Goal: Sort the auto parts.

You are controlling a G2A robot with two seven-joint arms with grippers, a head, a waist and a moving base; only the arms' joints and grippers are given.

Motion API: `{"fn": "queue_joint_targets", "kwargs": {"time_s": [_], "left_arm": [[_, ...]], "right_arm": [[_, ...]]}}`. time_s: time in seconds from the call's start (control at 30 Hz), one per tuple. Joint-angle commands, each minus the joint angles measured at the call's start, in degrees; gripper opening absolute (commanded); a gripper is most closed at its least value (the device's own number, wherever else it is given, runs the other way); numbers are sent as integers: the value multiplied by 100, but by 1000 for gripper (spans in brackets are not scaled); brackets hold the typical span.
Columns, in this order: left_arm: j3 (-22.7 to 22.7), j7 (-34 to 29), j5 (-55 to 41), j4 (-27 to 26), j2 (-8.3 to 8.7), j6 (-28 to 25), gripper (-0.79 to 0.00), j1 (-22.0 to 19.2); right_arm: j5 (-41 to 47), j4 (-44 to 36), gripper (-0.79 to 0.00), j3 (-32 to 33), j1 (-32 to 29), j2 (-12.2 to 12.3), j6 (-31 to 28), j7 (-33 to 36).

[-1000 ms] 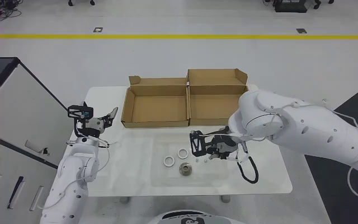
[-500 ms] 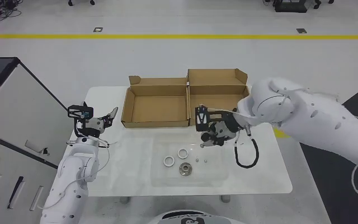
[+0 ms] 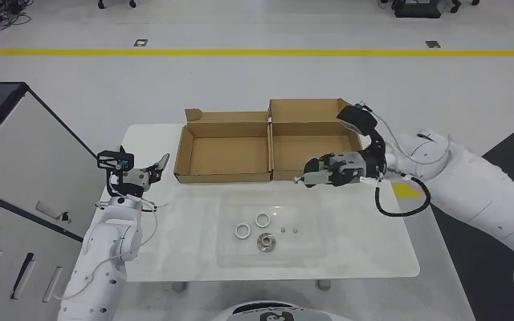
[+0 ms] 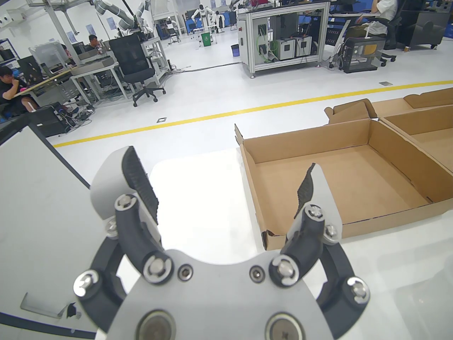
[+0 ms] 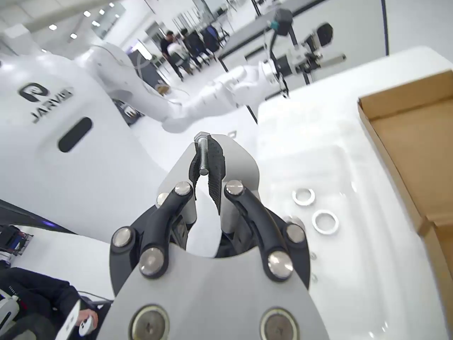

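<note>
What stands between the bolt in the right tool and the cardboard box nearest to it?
Nothing visible does. The right tool, shut on the bolt, hangs at the low front wall of the right box. Only that wall probably needs clearing before the drop.

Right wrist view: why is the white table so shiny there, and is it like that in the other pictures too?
Right wrist view: overhead light glares off the glossy table, but the white rings still show clearly. Left wrist view: the same glare forms a bright patch beyond the left hand. Top view: even light, faint sheen, rings stand out.
</note>
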Motion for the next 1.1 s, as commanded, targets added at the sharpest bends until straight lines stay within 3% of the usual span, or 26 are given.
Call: {"fn": "queue_joint_targets", "kwargs": {"time_s": [0.0,0.27,0.67,1.07], "left_arm": [[0,0,0,0,0,0,0,0],[0,0,0,0,0,0,0,0],[0,0,0,0,0,0,0,0],[0,0,0,0,0,0,0,0]], "right_arm": [[377,-180,-785,68,21,-37,-8,-5],[1310,-1028,-785,739,-40,-261,-8,-4],[2016,-1940,-785,1605,-387,-821,-8,-3],[2031,-2042,-785,1627,-495,-841,97,-138]]}}
